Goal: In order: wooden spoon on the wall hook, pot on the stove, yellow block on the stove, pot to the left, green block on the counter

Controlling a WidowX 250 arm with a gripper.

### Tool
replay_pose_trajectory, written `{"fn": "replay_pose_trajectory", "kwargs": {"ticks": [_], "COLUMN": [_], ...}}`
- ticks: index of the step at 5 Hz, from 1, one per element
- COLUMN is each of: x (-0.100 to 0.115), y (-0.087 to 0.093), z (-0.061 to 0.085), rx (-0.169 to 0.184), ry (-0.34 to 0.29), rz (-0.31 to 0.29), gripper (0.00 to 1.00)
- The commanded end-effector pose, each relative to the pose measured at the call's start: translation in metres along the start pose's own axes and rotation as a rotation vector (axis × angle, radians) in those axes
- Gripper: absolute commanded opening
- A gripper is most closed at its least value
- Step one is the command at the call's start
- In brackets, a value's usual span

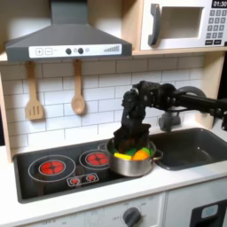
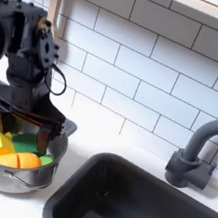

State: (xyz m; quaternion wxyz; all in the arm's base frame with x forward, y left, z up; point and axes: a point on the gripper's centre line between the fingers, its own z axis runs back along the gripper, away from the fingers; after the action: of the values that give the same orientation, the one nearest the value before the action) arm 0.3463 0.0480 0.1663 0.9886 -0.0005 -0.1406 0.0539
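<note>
One tool (image 2: pixel 38 132) reaches into the pot (image 2: pixel 9 170) beside the sink (image 2: pixel 135 202).

In the first exterior view we looked straight at the play kitchen from the front and some way back, taking in the hood (image 1: pixel 68 37), the microwave (image 1: pixel 182 24), the stove (image 1: pixel 62 168) and the sink (image 1: pixel 191 147). In the second exterior view we stood much nearer and looked down across the counter toward the tiled wall (image 2: pixel 150 58). Both exterior views shared the pot (image 1: pixel 133 161) (image 2: pixel 9 170), the arm above it, the sink (image 2: pixel 135 202) and the faucet (image 2: pixel 197 152).
</note>
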Motion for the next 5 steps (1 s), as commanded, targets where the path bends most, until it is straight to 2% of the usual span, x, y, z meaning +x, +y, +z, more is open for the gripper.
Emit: {"fn": "replay_pose_trajectory", "kwargs": {"ticks": [1, 2, 3, 4, 5], "x": [-0.01, -0.014, -0.014, -0.01, -0.009], "y": [0.003, -0.002, -0.005, -0.004, 0.0], "z": [-0.013, -0.017, -0.028, -0.019, -0.009], "rx": [0.018, 0.01, 0.018, 0.04, 0.048], "ry": [0.033, 0.056, 0.051, 0.007, -0.049], "rz": [0.116, 0.145, 0.141, 0.137, 0.147], "gripper": [1.0, 1.0, 0.0, 0.0, 0.0]}}
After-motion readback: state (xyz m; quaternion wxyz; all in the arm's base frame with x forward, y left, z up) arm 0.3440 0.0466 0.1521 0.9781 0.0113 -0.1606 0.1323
